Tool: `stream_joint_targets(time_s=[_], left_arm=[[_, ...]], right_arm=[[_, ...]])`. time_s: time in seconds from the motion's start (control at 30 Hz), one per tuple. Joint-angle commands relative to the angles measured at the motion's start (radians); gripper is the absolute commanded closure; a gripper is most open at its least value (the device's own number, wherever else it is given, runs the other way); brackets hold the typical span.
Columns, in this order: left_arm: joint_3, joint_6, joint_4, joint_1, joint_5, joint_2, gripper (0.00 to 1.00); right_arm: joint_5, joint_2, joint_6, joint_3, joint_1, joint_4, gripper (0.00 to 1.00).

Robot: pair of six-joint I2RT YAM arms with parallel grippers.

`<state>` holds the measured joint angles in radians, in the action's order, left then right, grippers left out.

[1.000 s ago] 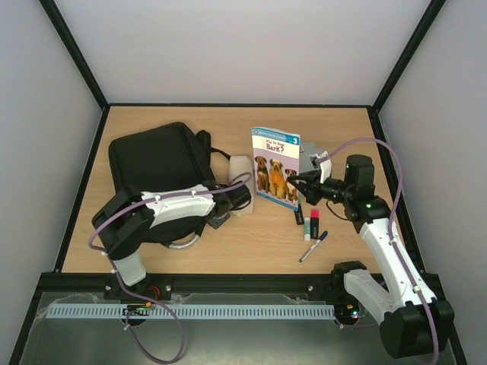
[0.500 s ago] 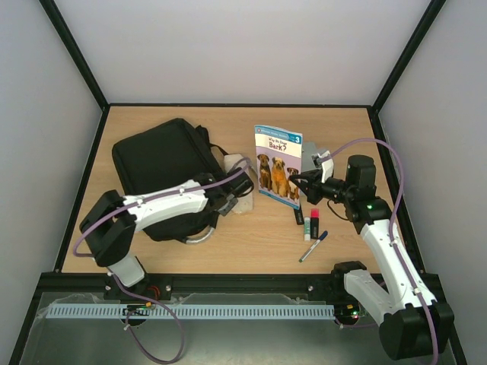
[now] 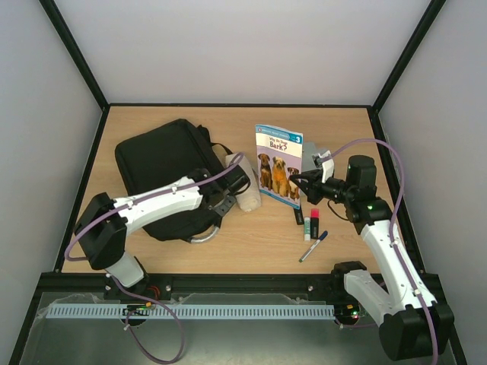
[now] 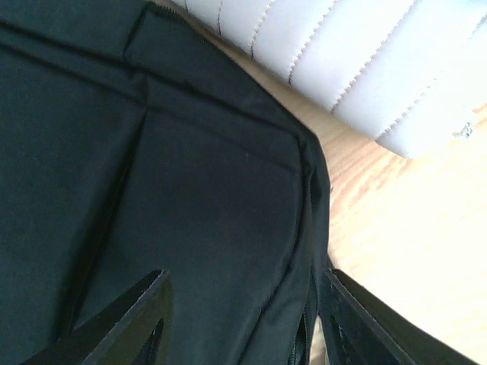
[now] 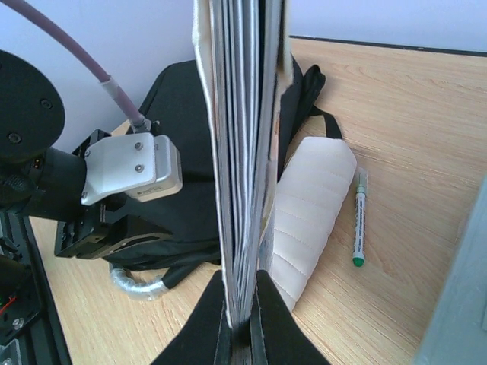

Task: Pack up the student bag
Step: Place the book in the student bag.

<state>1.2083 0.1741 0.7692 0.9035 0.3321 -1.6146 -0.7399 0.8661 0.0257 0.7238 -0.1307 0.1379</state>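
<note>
**Left fingers spread over the bag, right fingers pinching the book**

My left gripper [image 4: 245,275] sits low over the bag [image 3: 163,171] with its fingers [image 4: 129,327] spread. Black fabric and a seam at the bag's corner show between them. I cannot tell whether the tips touch the cloth. Just past the fingertips, a white quilted pouch [image 4: 342,61] lies on the table [image 4: 411,228], right beside the bag's edge. The bag lies flat and stretches away from these fingers toward the far left. Its silver handle [image 3: 204,237] curls out on the near side of them.

My right gripper [image 5: 242,277] has its fingers pressed onto one edge of a book [image 5: 242,137], holding it upright, with the pages edge-on between them. Beyond these fingers, past the book, I see the pouch and then the bag. A green-tipped pen [image 5: 358,228] lies just right of the pouch. On the near side of the right fingers, some markers [image 3: 310,223] and a blue pen [image 3: 313,246] lie on the table, apart from them.
</note>
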Motion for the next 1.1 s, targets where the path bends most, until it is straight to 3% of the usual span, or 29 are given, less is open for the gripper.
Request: stream_joint_targets(time_s=[0.0,0.17,0.5,0.67,0.87,1.0,1.07], left_arm=[[-0.034,0.056,0.133,0.019,0.006,0.039,0.46],[-0.045,0.071,0.147,0.021,0.027,0.010,0.48],[0.011,0.032,0.192,0.018,-0.015,-0.167,0.43],[0.003,0.039,0.187,0.015,0.059,-0.214,0.47],[-0.019,0.063,0.154,0.007,0.105,-0.208,0.52],[-0.035,0.063,0.115,0.003,0.081,-0.190,0.47],[-0.043,0.058,0.086,-0.003,0.069,-0.177,0.49]], right_arm=[[-0.028,-0.022,0.002,-0.002,0.003,-0.020,0.99],[-0.032,-0.021,0.002,-0.004,0.005,-0.020,0.99],[-0.032,-0.034,0.002,-0.006,0.010,-0.017,0.99],[-0.037,-0.032,0.001,-0.006,0.014,-0.017,0.99],[-0.045,-0.021,0.003,-0.007,0.014,-0.018,0.99],[-0.048,-0.016,0.002,-0.008,0.015,-0.020,0.99],[-0.047,-0.015,0.003,-0.009,0.015,-0.019,0.99]])
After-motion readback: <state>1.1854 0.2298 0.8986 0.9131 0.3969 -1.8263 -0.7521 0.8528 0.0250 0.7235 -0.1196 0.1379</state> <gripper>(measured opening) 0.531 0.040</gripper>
